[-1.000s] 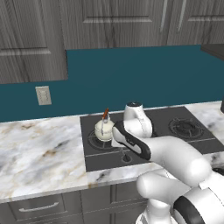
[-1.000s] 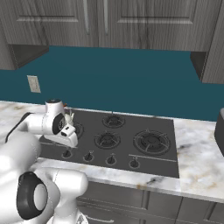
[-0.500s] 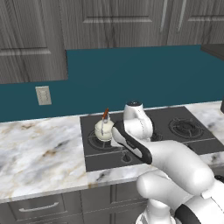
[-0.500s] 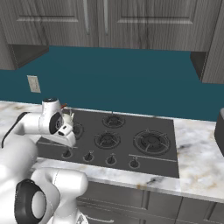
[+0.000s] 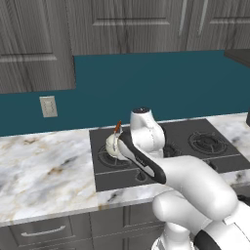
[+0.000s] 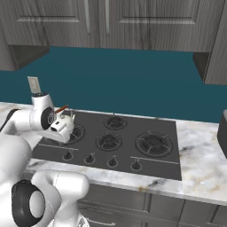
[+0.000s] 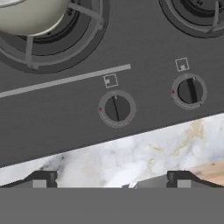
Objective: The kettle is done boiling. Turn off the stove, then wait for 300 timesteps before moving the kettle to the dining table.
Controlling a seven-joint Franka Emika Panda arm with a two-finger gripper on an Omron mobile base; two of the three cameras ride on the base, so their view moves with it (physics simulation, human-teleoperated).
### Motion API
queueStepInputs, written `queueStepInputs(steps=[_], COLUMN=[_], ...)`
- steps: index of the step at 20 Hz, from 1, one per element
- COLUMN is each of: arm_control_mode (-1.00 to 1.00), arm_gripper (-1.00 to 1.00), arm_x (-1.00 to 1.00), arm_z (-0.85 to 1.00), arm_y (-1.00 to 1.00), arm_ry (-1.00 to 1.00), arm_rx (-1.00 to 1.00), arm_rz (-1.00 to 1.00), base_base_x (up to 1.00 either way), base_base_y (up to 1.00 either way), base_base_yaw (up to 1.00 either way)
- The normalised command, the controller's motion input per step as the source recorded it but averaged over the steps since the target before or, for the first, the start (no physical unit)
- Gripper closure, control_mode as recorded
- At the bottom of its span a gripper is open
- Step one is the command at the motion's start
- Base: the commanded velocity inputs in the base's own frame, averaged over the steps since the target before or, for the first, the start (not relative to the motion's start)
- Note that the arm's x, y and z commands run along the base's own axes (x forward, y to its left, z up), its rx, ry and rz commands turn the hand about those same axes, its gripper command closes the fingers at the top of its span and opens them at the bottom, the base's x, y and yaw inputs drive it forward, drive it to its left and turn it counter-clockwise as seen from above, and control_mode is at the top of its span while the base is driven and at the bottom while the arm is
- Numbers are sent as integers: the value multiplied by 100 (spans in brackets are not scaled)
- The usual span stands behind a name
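You're past step one: stove [image 6: 111,144] already off, by the look of it. The gripper [image 7: 111,181] hangs over the stove's front edge with nothing between the fingers, which stand spread wide, one tip [image 7: 41,179] at each lower corner of the hand view. Between the tips you see only marble worktop [image 7: 131,157] along the stove's front.

The nearest knob [image 7: 116,108] sits just beyond the gap between the tips, roughly centred, apart from both fingers. A second knob [image 7: 189,91] is beside it along the stove's front row. The first knob lies directly in front of the burner carrying the kettle [image 6: 64,124], so it's prob. the one for that burner; can't confirm from markings.

Next move, in my judgement: leave that knob and move left towards the kettle.

The kettle sits upright on the stove's front-left burner, just behind the wrist, untouched.
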Motion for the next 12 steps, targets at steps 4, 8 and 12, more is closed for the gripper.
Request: queueStepInputs(steps=[4, 8, 12], arm_control_mode=[-100, -100, -100], arm_gripper=[-100, -100, -100], arm_x=[0, 0, 0], arm_z=[34, 26, 25], arm_y=[22, 20, 22], arm_ry=[0, 0, 0], arm_rx=[-7, -7, -7], arm_rz=[-1, -1, -1], base_base_x=[0, 0, 0], base_base_y=[0, 0, 0], base_base_yaw=[0, 0, 0])
